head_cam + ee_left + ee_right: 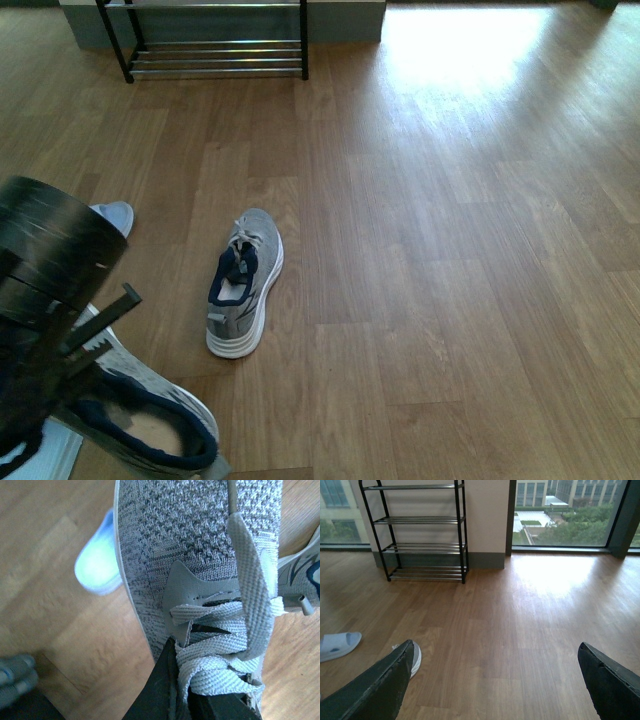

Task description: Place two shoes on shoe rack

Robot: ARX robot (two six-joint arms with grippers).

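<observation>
So we're on shoe one of two here. The left gripper (pixel 95 350) has its fingers pushed in around the laces and tongue of the held shoe (pixel 150 410), closed down on it pretty snugly in the left wrist view. That puts it at the near-left corner of the floor, right by the robot. I honestly can't tell whether the sole is off the floor yet.

The second shoe (pixel 246 283) lies on its own near the middle of the floor, toe pointing away, well apart from the arm. There's also a pale blue slipper (pixel 115 215) just beyond the left arm, not part of the job.

The right gripper (pixel 495 647) is spread wide with nothing in it, just looking out over the floor.

The shoe rack (pixel 215 55) is way off at the far-left edge against the wall, and no shoes on it that I can see.

My guess for the next move: carry the held shoe all the way over there, keep it level, and slide it onto a tier without clipping the frame. Laces aren't a great handle, so it could swing.
</observation>
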